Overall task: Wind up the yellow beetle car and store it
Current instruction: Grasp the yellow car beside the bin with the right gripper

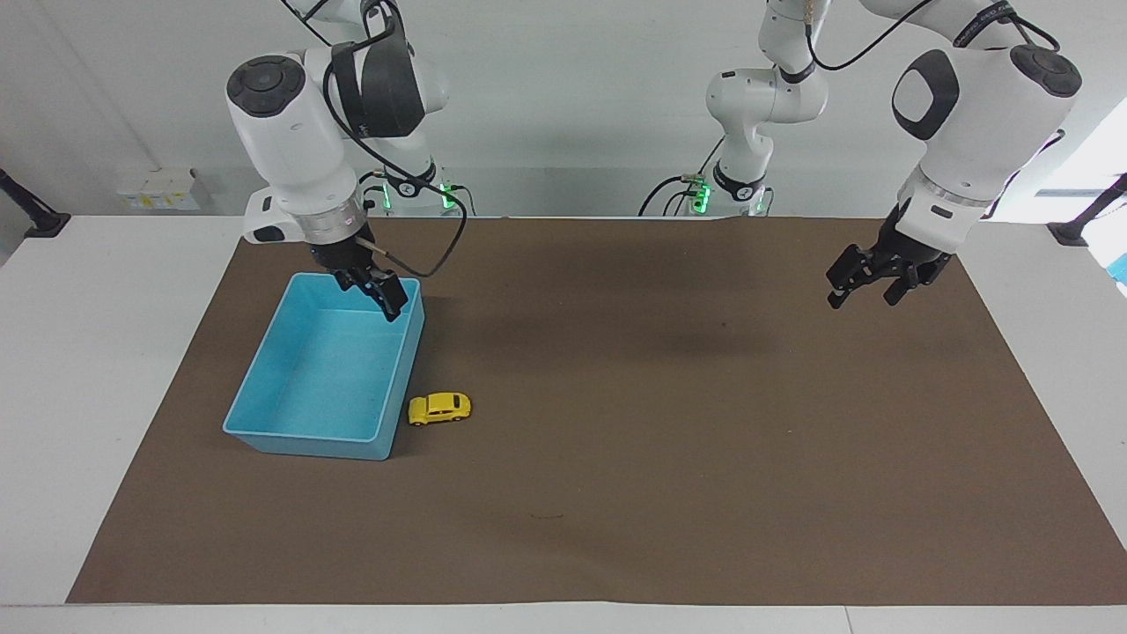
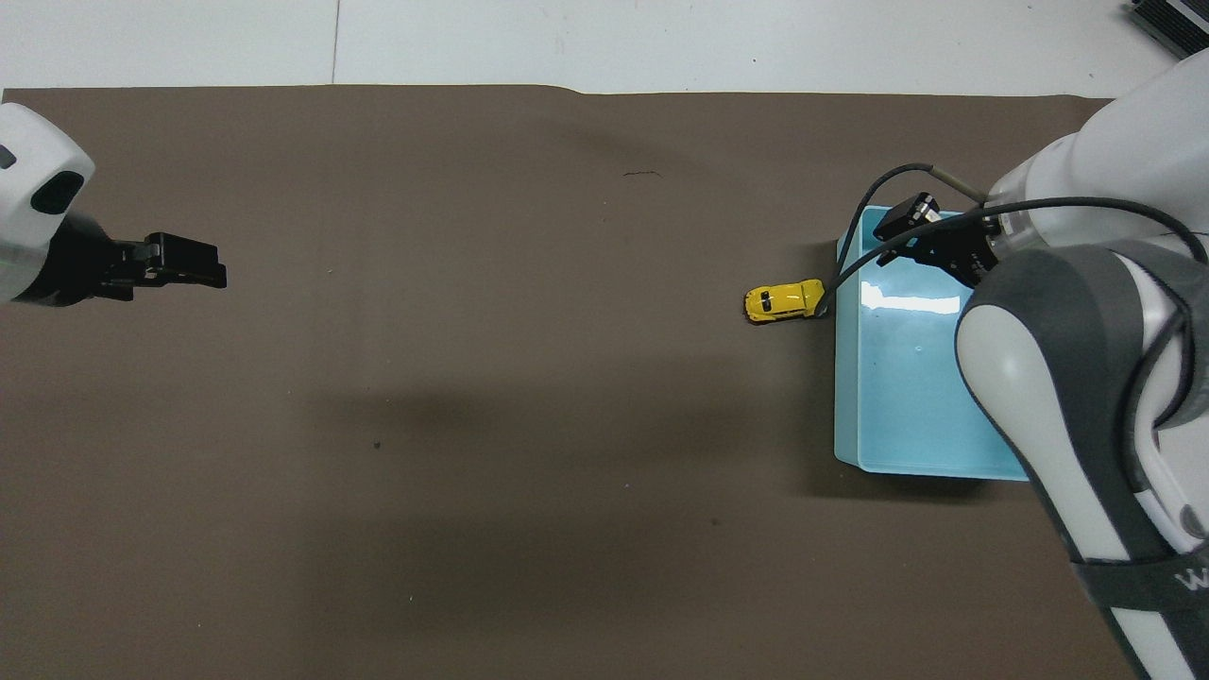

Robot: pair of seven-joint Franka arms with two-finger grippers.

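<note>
Task at start: you are seeing no step done yet

The car (image 1: 439, 408) is sitting on the mat (image 1: 669, 458) just beside the tray (image 1: 264, 379), unwound and unstored, its long axis lying along the table's length; you cannot tell which end is the nose. The right gripper (image 1: 385, 298) is hovering open and empty over the tray, and the left gripper (image 1: 865, 286) is waiting open and empty over the mat

Yellow beetle car (image 1: 439, 408) just beside blue tray (image 1: 304, 423); right hand (image 1: 387, 304) above tray.
</note>
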